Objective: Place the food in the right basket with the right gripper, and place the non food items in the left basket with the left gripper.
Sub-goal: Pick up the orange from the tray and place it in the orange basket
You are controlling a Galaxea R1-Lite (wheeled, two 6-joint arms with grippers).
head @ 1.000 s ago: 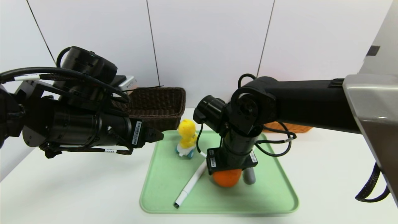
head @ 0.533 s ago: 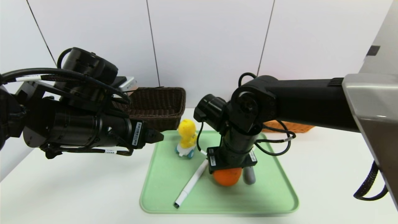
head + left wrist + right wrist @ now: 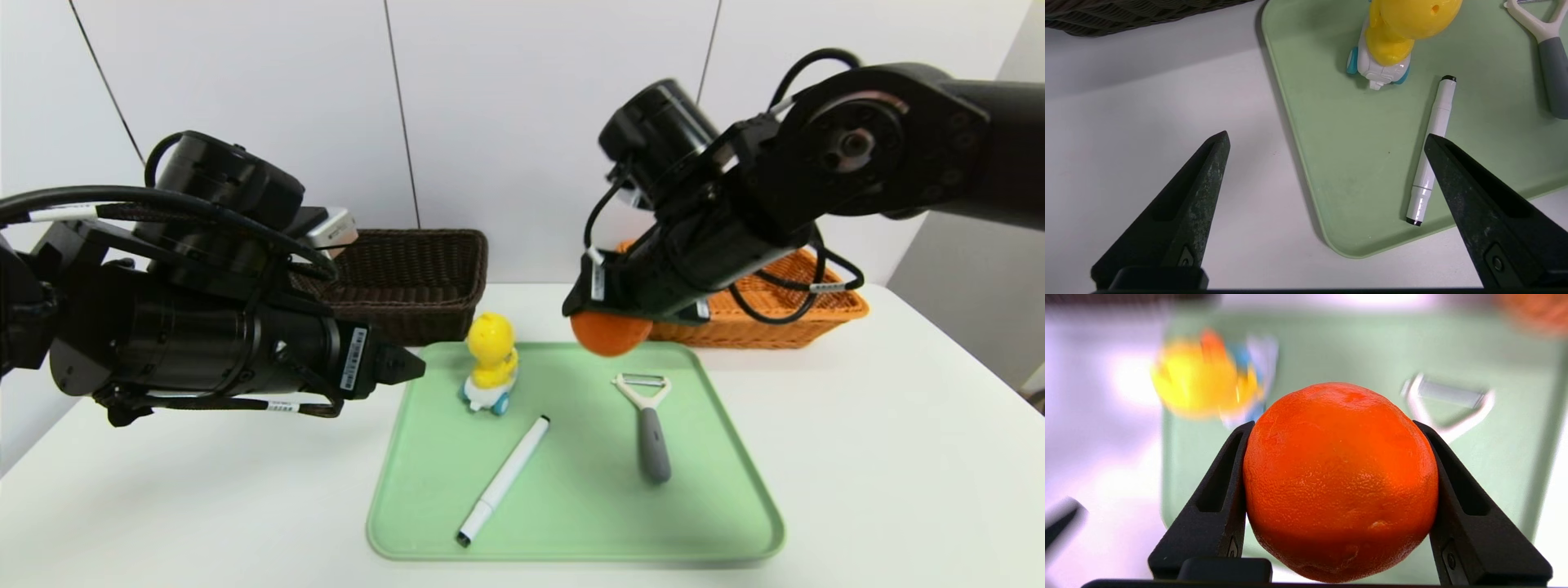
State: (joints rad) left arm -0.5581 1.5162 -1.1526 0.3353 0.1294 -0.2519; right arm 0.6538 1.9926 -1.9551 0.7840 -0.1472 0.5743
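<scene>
orange (image 3: 608, 335) above tray edge (image 3: 571, 347)

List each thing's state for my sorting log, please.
orange: held in the air over the tray.
right gripper: shut on the orange.
left gripper: open, holding nothing.
duck toy: upright on the tray.
marker: lying on the tray.
peeler: lying on the tray.

No legible text, brand, number or sign | white barcode label on left gripper (image 3: 406, 365) wrist: print too small to read | white label on right gripper (image 3: 608, 314) body: unreadable | white tags on cables: unreadable | marker pen (image 3: 504, 479), peeler (image 3: 648, 423), duck toy (image 3: 491, 362): unmarked
</scene>
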